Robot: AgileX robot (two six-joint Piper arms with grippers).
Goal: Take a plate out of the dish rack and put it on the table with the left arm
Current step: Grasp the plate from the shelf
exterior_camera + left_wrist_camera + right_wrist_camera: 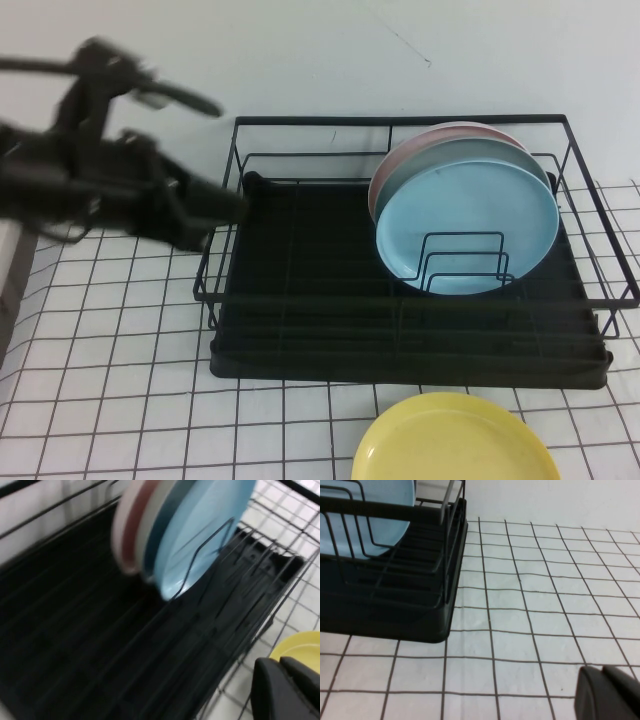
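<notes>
Dish rack (300, 290): sitting on the table (110, 380), centre to right. Blue plate (467, 225): standing upright in the rack's right half, leaning against wire dividers (465, 262), with a grey plate (480, 148) and a pink plate (400, 160) behind it. Yellow plate (455, 440): lying flat on the near table. Left gripper (215, 205): hovering just left of the rack, holding nothing; fully closed. Right gripper (610, 695): sitting low over bare table right of the rack; fully closed.
</notes>
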